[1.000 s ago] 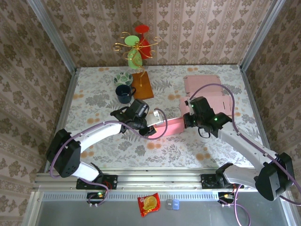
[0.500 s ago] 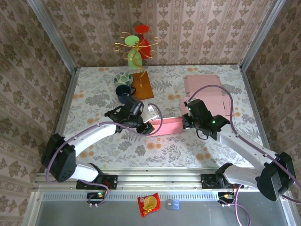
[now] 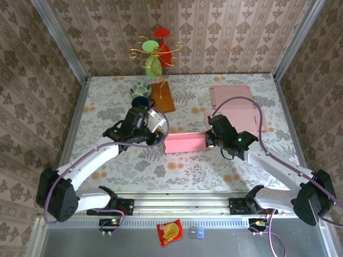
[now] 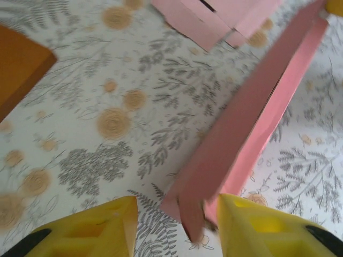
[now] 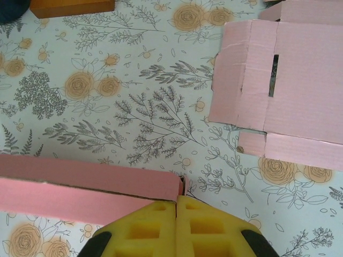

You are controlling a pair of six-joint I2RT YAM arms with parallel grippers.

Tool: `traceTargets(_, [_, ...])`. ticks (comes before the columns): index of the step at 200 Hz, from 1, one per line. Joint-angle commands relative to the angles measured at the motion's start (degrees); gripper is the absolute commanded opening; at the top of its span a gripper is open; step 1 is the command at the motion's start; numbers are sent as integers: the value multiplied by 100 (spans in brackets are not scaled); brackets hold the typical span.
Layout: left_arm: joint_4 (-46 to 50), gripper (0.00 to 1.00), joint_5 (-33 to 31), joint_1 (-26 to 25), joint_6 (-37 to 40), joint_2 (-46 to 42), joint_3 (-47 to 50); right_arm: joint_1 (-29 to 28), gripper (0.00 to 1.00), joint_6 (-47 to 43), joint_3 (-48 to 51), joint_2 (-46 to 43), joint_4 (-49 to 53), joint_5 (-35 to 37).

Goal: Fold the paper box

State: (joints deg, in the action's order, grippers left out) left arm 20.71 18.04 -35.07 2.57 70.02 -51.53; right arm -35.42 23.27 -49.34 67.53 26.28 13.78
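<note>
Folded pink paper box [image 3: 185, 143]: one.
Flat pink box blank [image 3: 230, 95]: one.
Dark blue mug [image 3: 140, 104]: one.
Patterned bowl [image 3: 140, 88]: one.
Brown wooden block [image 3: 162, 97]: one.
Wire ornament stand [image 3: 155, 53]: one, carrying one red disc and one green disc.
Red snack packet [image 3: 170, 231]: one.

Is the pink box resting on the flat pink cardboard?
No, in the right wrist view the pink box sits apart from the flat pink sheet, with floral table between.

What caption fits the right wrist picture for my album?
Yellow jaws pinch the pink box on a flowery table.
</note>
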Motion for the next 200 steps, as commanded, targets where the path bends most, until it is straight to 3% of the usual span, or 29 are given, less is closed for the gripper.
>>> traceTargets(1, [602, 35, 225, 239, -858, -103, -262, -53, 0, 208, -156, 128, 421, 263])
traceTargets(22, [1138, 30, 381, 281, -815, -143, -505, -62, 0, 290, -268, 181, 600, 277])
traceTargets(95, [1682, 32, 647, 40, -342, 226, -1069, -70, 0, 380, -514, 369, 790, 256])
traceTargets(157, [1910, 33, 417, -65, -143, 685, -1389, -70, 0, 385, -594, 450, 839, 206])
traceTargets(200, [1873, 28, 307, -138, -134, 930, -1535, -70, 0, 402, -596, 461, 848, 195])
